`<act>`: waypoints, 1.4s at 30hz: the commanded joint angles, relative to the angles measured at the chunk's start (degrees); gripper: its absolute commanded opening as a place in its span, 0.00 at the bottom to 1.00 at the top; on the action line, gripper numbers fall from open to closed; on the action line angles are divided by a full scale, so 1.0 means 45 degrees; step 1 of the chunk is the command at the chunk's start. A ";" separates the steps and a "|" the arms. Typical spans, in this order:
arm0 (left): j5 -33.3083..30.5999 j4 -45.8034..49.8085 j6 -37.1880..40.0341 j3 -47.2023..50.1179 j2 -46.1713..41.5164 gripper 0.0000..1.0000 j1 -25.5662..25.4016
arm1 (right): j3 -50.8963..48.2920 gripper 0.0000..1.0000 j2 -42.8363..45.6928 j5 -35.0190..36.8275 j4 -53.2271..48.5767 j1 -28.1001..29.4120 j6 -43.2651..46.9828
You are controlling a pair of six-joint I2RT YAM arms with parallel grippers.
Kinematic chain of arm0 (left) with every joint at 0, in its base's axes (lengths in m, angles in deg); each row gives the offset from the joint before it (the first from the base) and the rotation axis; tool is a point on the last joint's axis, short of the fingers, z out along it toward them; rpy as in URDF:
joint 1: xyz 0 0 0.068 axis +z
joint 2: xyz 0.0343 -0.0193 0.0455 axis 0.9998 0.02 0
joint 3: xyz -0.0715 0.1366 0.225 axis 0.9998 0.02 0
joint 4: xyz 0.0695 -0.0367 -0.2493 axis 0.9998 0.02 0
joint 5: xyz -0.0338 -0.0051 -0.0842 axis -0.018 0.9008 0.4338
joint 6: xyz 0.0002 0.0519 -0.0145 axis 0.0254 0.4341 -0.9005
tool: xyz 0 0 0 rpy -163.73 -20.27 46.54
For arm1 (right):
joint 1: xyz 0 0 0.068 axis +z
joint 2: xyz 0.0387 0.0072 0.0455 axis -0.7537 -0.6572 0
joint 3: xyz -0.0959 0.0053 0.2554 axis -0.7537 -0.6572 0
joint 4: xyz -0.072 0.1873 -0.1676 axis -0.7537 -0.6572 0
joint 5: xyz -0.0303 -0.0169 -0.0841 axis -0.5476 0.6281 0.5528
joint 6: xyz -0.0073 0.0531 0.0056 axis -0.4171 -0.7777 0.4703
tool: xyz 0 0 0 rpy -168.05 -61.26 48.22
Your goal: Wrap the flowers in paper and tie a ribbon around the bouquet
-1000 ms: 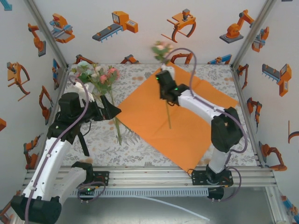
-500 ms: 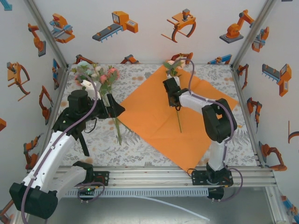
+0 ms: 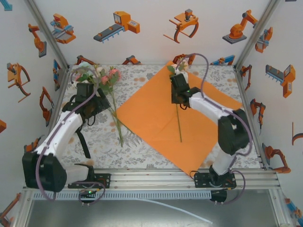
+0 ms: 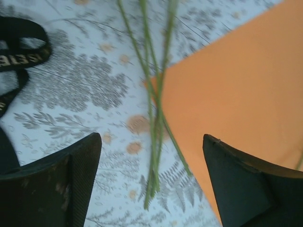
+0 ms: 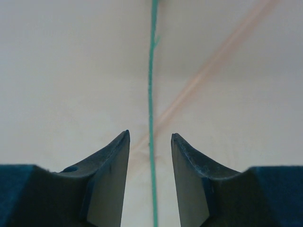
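1. You are at the laying-out step. The paper [image 3: 151, 113] lies flat and unrolled on the tabletop [image 3: 104, 146], one corner pointing away from the arm bases. By my reading no wrapping has begun.
2. Your right hand [image 5: 150, 137] sits over the far corner of the paper. Its fingers stand a little apart, and a thin green stem runs through the gap without touching either finger, so it grips nothing.
3. That single flower [image 3: 178, 120] rests on the paper. Its head is at the far corner and its stem runs down the middle toward the arm bases.
4. Your left hand [image 4: 151, 139] is spread wide and holds nothing. It hovers above the long stems of the flowers [image 3: 106, 75].
5. This bunch lies on the tabletop left of the paper, with the blooms at the far left. The stems cross the paper's left corner.
6. The ribbon [image 4: 21, 52] lies on the tabletop to the left of those stems, apart from the paper and seemingly untouched.
7. The next move looks like this: lower the left hand and close it on the stems where they run closest together. Then carry the bunch onto the paper beside the single flower, heads toward the same far corner.
8. The stems are thin and slightly splayed, so one could slip out of a loose pinch. Centre them between the fingers before you close.
9. Lift the right hand clear of the corner first, so that it does not block the placing.
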 commanded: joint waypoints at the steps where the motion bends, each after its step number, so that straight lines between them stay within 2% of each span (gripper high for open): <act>1: -0.1558 -0.0822 -0.0009 -0.0757 0.1709 0.64 0.0271 | -0.0352 0.41 0.2071 -0.1238 0.0355 0.0335 -0.0912; 4: -0.1133 -0.1166 0.0478 -0.1941 0.3934 0.52 0.0556 | -0.1076 0.42 0.3196 -0.1758 0.0353 0.0514 -0.1373; 6: -0.0876 -0.1417 0.0622 -0.2561 0.5096 0.49 0.0693 | -0.1454 0.42 0.3787 -0.1852 0.0079 0.0510 -0.1559; 7: -0.0912 -0.1617 0.0693 -0.2800 0.5577 0.49 0.0719 | -0.1638 0.42 0.4066 -0.1806 -0.0088 0.0515 -0.1556; 10: -0.0419 -0.2585 0.0880 -0.3121 0.6511 0.60 0.0833 | -0.2320 0.44 0.4794 -0.1519 -0.0233 0.0515 -0.1421; 14: -0.0085 -0.2919 0.0905 -0.3660 0.7576 0.62 0.0973 | -0.2743 0.49 0.5248 -0.1167 -0.0391 0.0515 -0.1102; 18: 0.0017 -0.2631 0.1132 -0.4134 0.8221 0.62 0.1038 | -0.2606 0.50 0.5461 -0.1039 -0.0554 0.0515 -0.0992; 22: 0.0076 -0.1934 0.1480 -0.4552 0.8638 0.55 0.1033 | -0.2352 0.50 0.5542 -0.0954 -0.0552 0.0515 -0.0959; 27: -0.0185 -0.1066 0.1656 -0.5059 0.9342 0.54 0.1043 | -0.2144 0.49 0.5668 -0.0987 -0.0528 0.0515 -0.1039; 32: 0.0229 -0.0517 0.1872 -0.5736 1.0107 0.43 0.1033 | -0.2122 0.49 0.5986 -0.0961 -0.0616 0.0515 -0.1102; 35: 0.0348 -0.0196 0.1940 -0.6120 1.0466 0.25 0.1034 | -0.2124 0.49 0.6256 -0.0959 -0.0781 0.0515 -0.1202; 38: 0.0430 -0.0107 0.1980 -0.6232 1.0499 0.01 0.1048 | -0.2176 0.49 0.6607 -0.0783 -0.0916 0.0515 -0.1368; 42: 0.0276 -0.0168 0.2250 -0.6129 0.9885 0.00 0.1053 | -0.2204 0.49 0.7081 -0.0676 -0.1029 0.0515 -0.1405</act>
